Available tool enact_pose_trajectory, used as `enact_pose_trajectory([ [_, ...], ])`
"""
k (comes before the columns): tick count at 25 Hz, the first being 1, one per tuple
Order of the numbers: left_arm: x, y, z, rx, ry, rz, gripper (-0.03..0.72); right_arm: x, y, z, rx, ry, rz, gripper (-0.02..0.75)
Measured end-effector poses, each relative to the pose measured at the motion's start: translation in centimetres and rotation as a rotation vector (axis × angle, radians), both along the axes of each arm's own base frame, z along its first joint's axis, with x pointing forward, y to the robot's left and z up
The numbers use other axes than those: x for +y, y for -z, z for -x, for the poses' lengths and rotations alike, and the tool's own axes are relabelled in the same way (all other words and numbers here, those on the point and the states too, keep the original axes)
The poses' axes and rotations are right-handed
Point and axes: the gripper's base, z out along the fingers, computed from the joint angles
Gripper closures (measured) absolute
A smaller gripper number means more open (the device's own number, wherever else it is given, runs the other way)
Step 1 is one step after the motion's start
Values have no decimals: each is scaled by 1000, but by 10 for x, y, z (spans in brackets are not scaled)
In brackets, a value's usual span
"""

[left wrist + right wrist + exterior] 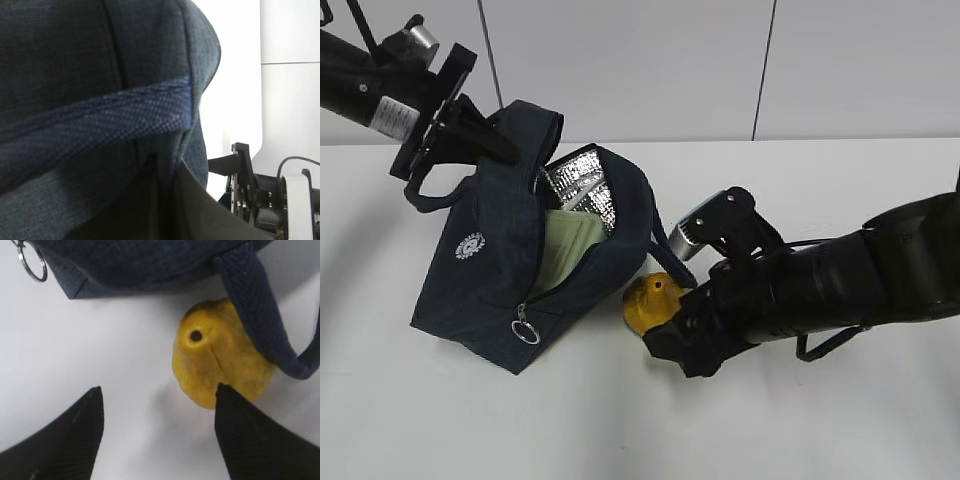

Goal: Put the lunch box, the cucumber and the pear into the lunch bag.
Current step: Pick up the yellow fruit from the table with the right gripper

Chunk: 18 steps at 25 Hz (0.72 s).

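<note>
- My left gripper (485, 135) is clamped tight on the upper back edge of the dark navy fabric lunch bag (495, 270), holding its mouth open on the white table (440, 430).
- Just below and right of that gripper, the silver foil lining (582, 190) shows, with the pale sage-green lid of the lunch box (565, 250) inside the bag.
- My right gripper (160, 432) hangs over the table with its black fingers (70, 435) spread wide, holding nothing.
- The lumpy yellow-orange pear (215, 362) lies just ahead of the right-hand finger, beside the bag's bottom edge, with one padded loop handle (260, 310) draped across it.
- The zipper's ring pull (32, 265) hangs ahead and left.
- I cannot see the cucumber.
</note>
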Motion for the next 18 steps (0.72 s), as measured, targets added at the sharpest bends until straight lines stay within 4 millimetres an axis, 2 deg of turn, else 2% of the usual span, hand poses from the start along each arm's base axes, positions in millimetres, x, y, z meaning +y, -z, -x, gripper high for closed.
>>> enact_pose_trajectory([
  [5,0,0,0,0,1,-3,686,-3,5,5,-27,-13,12,226],
  [18,0,0,0,0,2,-7,686,-1,1,0,-101,-67,35,232],
])
